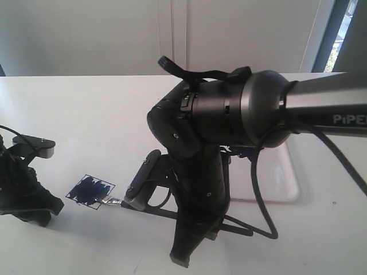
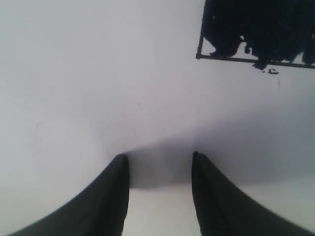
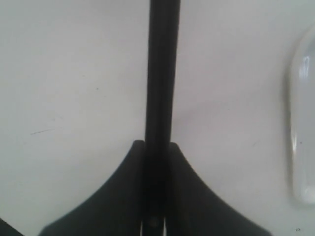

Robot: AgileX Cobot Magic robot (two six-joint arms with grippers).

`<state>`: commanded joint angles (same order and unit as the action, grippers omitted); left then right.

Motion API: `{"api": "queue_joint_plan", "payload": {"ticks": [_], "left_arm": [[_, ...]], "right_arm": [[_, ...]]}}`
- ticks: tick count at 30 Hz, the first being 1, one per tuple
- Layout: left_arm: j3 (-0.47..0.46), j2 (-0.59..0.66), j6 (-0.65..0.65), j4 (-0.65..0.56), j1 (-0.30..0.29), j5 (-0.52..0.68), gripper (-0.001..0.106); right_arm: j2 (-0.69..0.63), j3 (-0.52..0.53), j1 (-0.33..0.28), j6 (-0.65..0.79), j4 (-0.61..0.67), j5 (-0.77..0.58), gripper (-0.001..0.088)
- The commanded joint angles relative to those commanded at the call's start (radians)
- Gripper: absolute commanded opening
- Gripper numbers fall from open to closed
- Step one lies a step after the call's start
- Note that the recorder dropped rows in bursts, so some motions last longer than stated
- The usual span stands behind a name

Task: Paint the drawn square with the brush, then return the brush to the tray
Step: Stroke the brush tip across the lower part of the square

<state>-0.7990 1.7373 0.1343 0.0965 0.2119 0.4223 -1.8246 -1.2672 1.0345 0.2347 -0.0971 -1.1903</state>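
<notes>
The drawn square [image 1: 90, 192] is tilted on the white surface, its inside smeared dark blue; the left wrist view also shows the square [image 2: 256, 29]. The brush [image 1: 155, 211] lies nearly flat, and its silver ferrule [image 1: 114, 201] is at the square's near right corner. My right gripper [image 3: 157, 145] is shut on the brush handle [image 3: 160, 73], under the bulky right arm [image 1: 200, 172]. My left gripper [image 2: 158, 155] is open and holds nothing. In the exterior view the left gripper [image 1: 40, 207] sits low, just left of the square. The white tray [image 1: 287, 177] lies behind the right arm, and the tray's rounded rim [image 3: 301, 123] shows in the right wrist view.
A black cable [image 1: 265, 195] loops from the right arm down to the table in front of the tray. The table's far edge [image 1: 86, 76] meets a pale wall. A window strip stands at the back right.
</notes>
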Motion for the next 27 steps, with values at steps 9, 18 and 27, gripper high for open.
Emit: {"api": "queue_joint_plan", "payload": {"ticks": [9,18,27], "left_arm": [[0.000,0.000,0.000,0.000,0.000,0.000,0.047],[0.000,0.000,0.000,0.000,0.000,0.000,0.047],[0.000,0.000,0.000,0.000,0.000,0.000,0.047]], "right_arm": [[0.039,0.000,0.000,0.024,0.016,0.000,0.0000],[0.037,0.000,0.000,0.024,0.017,0.005,0.0000],[0.006,0.000,0.000,0.016,0.015,-0.015,0.0000]]}}
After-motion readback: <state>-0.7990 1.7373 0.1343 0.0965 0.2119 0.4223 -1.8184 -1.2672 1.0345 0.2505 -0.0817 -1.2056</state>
